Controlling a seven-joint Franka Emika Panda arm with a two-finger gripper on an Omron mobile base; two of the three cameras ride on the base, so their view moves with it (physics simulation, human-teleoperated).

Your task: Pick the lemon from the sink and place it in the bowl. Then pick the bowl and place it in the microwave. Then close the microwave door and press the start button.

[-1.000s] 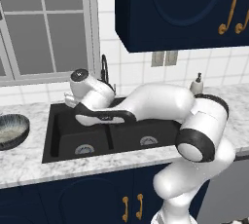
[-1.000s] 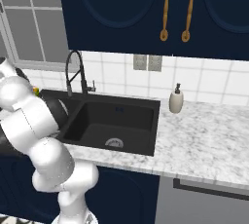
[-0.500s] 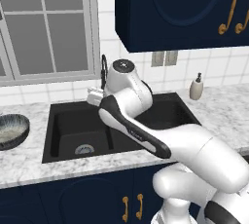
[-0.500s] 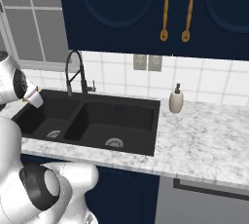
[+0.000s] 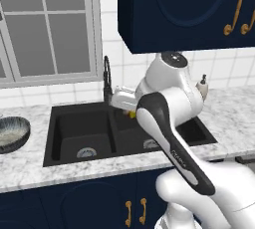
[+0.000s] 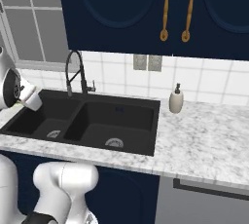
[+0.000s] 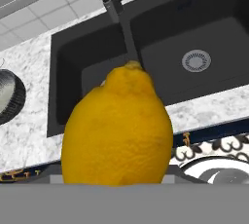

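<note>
The yellow lemon (image 7: 119, 130) looms large in the hand view, and my gripper (image 5: 128, 109) is shut on it; the fruit covers the fingertips. In the left base view a sliver of the lemon (image 5: 132, 115) peeks from under the hand, held above the divider of the black sink (image 5: 74, 123), just in front of the faucet (image 5: 106, 81). The dark streaked bowl (image 5: 11, 132) rests on the counter left of the sink, well to the left of the gripper; its rim (image 7: 12, 99) touches the hand view's left edge. The microwave and its door are out of view.
A soap dispenser (image 6: 176, 100) stands on the marble counter (image 6: 209, 140) right of the sink. A window (image 5: 45, 24) is behind the sink and dark blue upper cabinets (image 6: 146, 9) hang overhead. Both basins show round silver drains (image 7: 196, 61).
The arm has swung round and the hand with the lemon has moved right, from over the left basin to the divider by the faucet. The bowl has stayed put.
</note>
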